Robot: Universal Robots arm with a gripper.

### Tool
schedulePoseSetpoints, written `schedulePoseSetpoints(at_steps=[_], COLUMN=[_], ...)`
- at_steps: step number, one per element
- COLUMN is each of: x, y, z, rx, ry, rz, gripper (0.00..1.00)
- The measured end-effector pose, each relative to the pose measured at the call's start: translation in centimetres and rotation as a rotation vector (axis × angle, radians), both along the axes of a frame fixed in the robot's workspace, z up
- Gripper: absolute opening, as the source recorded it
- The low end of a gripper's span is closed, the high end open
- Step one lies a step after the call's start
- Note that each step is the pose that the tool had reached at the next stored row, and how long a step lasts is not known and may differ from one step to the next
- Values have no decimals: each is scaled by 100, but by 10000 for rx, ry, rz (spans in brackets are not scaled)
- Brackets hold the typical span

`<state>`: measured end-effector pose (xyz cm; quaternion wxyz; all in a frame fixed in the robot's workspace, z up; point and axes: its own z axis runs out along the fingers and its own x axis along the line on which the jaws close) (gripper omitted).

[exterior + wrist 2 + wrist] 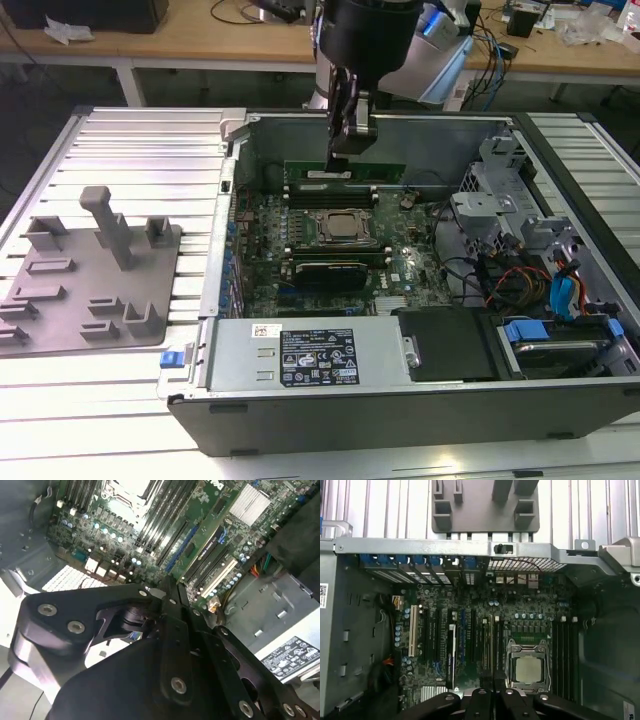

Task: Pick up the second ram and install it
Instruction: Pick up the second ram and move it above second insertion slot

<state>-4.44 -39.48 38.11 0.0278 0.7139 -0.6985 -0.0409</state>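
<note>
While the arm is reaching down from above into the open computer case (330,420), the gripper (338,152) is hanging over the mobo (405,272) w/ its fingers clenched on the top edge of the second ram (372,172). In the exterior view the ram is showing as a long green stick w/ a white label. It is hanging level on its long edge under the fingertips, which are pinching it at approx mid-length. From that view it is appearing btwn the CPU socket (343,226) and the case's far wall. Whether its lower edge is touching anything can't be told.

In the second wrist view the gripper (170,582) is showing both fingers drawn nearly together, w/ just a thin slit btwn them. In the first wrist view the gripper (492,692) is lining up w/ the black memory slots (487,645) right beside the CPU socket (529,669), on the side facing the PSU (310,355).

The grey fixture plate (60,300) is lying outside the case on the ribbed table (130,150), toward the exterior view's left. Its posts are standing upright, and it is sitting well apart from the gripper.
</note>
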Motion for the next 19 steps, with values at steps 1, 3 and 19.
schedulePoseSetpoints(at_steps=[1,3,19], x=[2,9,22], y=[16,43,172], z=[-32,-125,-525], rx=[-1,-2,-3], ry=[0,0,-23], rz=[0,0,0], gripper=[10,10,10])
